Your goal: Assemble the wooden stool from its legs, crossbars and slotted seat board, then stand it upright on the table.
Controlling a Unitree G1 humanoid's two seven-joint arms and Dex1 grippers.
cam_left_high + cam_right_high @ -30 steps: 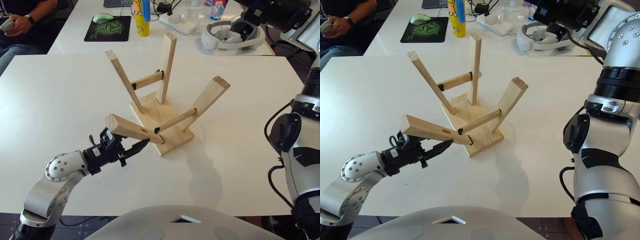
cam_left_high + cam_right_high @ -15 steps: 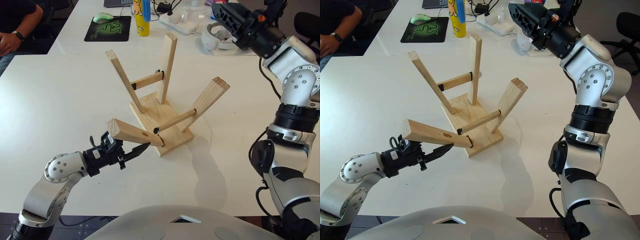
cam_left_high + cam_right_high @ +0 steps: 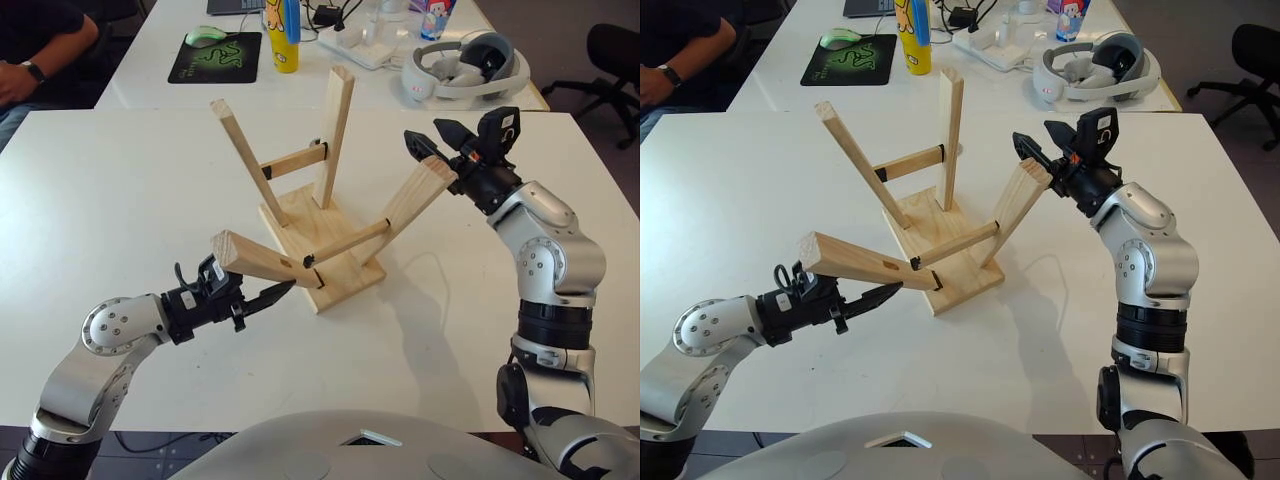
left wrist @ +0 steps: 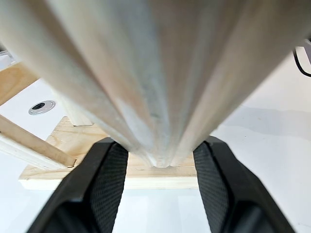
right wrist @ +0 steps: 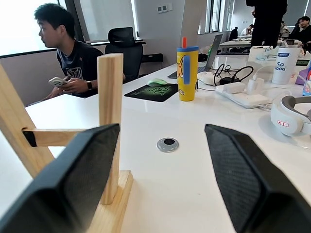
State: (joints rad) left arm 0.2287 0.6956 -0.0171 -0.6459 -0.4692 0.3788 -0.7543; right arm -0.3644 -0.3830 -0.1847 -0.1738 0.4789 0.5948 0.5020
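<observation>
left gripper was clamped on the near-left leg. stool sat upside down mid-table, seat board flat, near-left leg not yet fitted to the near crossbar. right gripper gaped open at the right leg tip. remaining: fit that leg, then flip upright.

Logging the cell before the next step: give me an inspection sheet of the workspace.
Surface: white table.
Job's things: stool upside down, seat board down, one crossbar fitted, the near one still free at its left end.
Clutter: yellow cup, mouse mat, headset on the far desk.
Pincers: left pincer shut on near leg; right pincer open by right-hand leg top.
Cables: by the power strip.
Surroundings: seated person, office chair.
</observation>
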